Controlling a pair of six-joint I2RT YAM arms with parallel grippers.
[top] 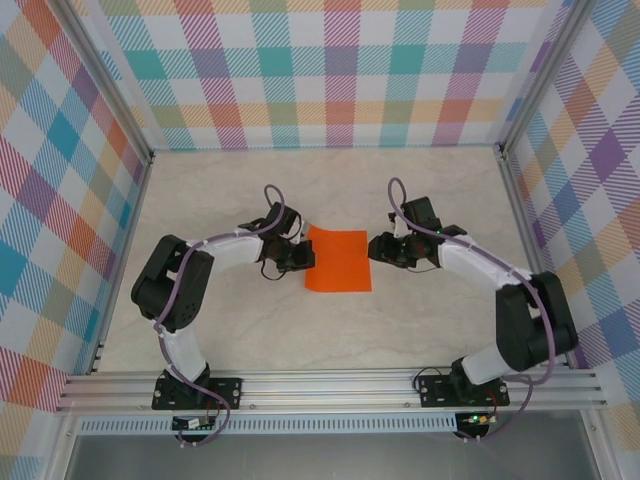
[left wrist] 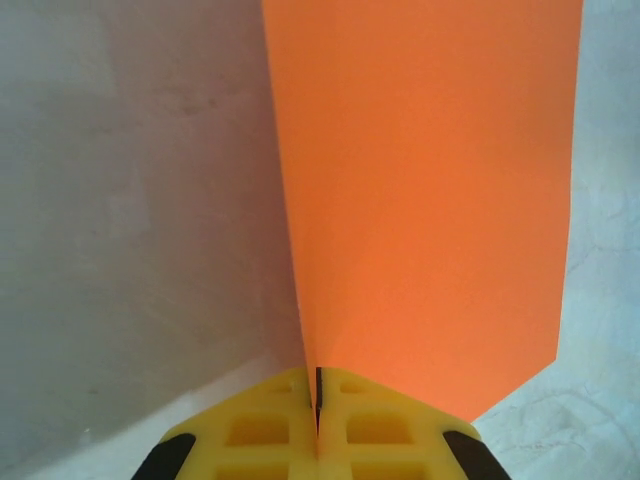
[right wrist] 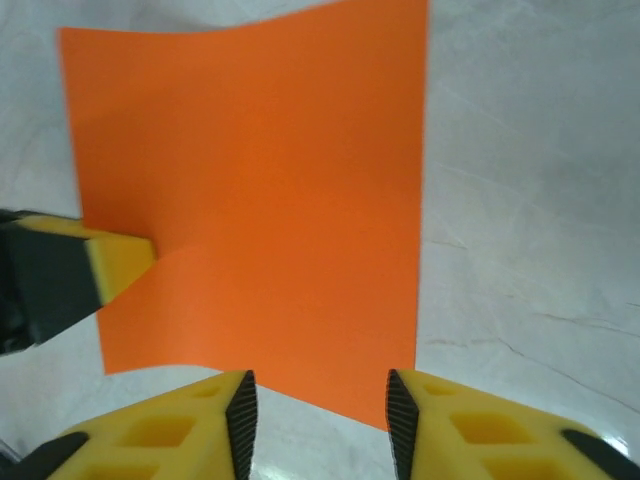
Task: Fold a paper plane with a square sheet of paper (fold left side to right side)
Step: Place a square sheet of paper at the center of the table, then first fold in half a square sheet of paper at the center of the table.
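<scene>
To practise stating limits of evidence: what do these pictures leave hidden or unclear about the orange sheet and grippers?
Top external: the left gripper covers part of the square sheet of paper's left edge.
Left wrist: the frame's top edge cuts off the sheet's far end.
Right wrist: the right gripper hides part of the near edge; contact with it is unclear.

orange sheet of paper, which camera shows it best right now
Right wrist: the square sheet of paper is large and nearly whole there, its pinched edge plain. Top external shows it small and far off. Left wrist shows one raised edge, close up, in the shut jaws of the left gripper.
</scene>
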